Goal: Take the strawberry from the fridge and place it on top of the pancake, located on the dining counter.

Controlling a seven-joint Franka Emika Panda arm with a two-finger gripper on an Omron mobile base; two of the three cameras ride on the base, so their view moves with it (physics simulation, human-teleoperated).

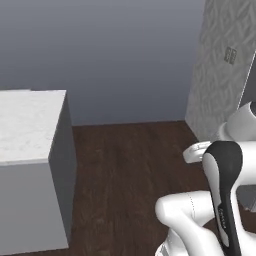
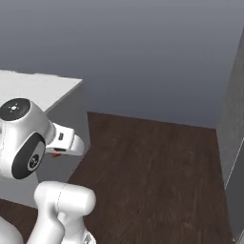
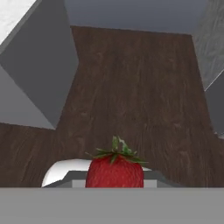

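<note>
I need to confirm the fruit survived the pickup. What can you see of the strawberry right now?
The strawberry is a bright red, rounded fruit with a finely dimpled, seeded skin and a crown of green leaves on top. In the hand view it sits low in the middle, held in the shut gripper, looking whole and undamaged. Its lower part is cut off from sight. Dark wooden floor lies beyond it. In the right base view a small red spot shows by the hand.

The light is soft and even, with no clear source. The back wall [image 1: 125, 55] fades from darker at top to paler below. The wooden floor [image 3: 135, 92] shows no hard shadows and no glare. All pictures are sharp enough but coarse, with slightly jagged edges.
</note>
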